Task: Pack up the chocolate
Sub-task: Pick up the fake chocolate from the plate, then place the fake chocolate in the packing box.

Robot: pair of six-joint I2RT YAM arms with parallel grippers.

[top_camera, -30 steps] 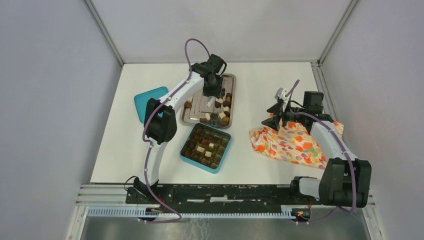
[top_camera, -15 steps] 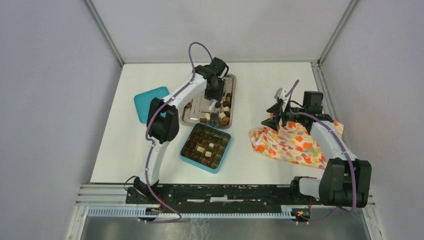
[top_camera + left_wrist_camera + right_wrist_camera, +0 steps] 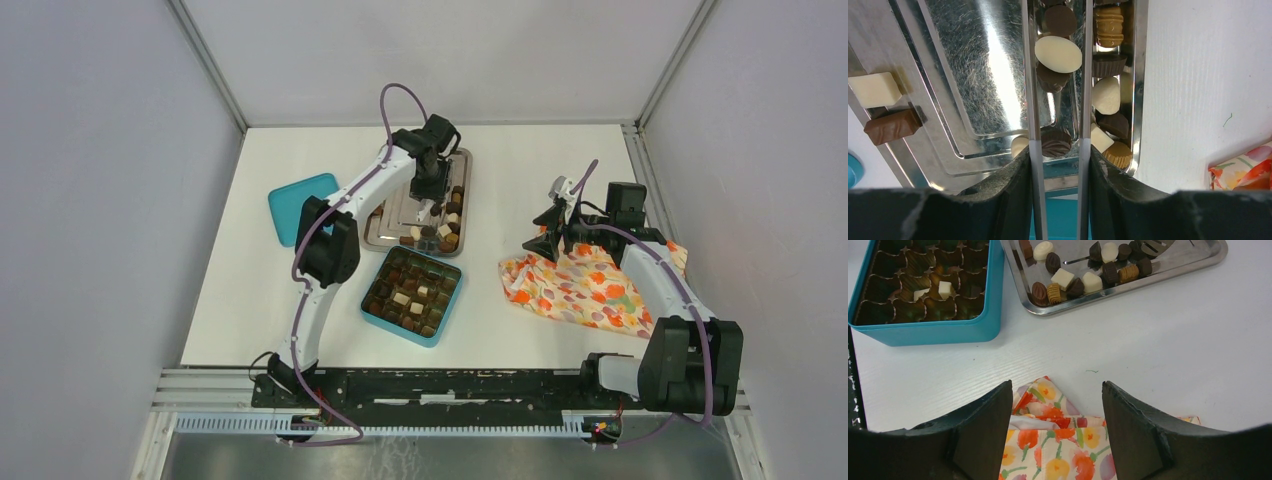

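Chocolate pieces (image 3: 447, 222), dark, mid-brown and cream, lie along the right and near side of the steel tray (image 3: 392, 215). Several more sit in the teal compartmented box (image 3: 398, 331). My left gripper (image 3: 430, 203) hangs over the tray, shut on metal tongs (image 3: 1029, 75). The tong blades stand apart. A cream oval piece (image 3: 1058, 53) and a ridged dark piece (image 3: 1055, 142) lie on the tray between them. I cannot tell whether the blades touch them. My right gripper (image 3: 545, 235) is open and empty above the edge of the orange floral cloth (image 3: 1058, 440).
A teal lid (image 3: 295, 203) lies left of the tray. The box stands just near of the tray. The floral cloth (image 3: 580, 290) covers the right side of the table under the right arm. Grey walls close in the table on three sides.
My left gripper with the tongs has shifted slightly toward the near side over the tray. The right arm has not moved.
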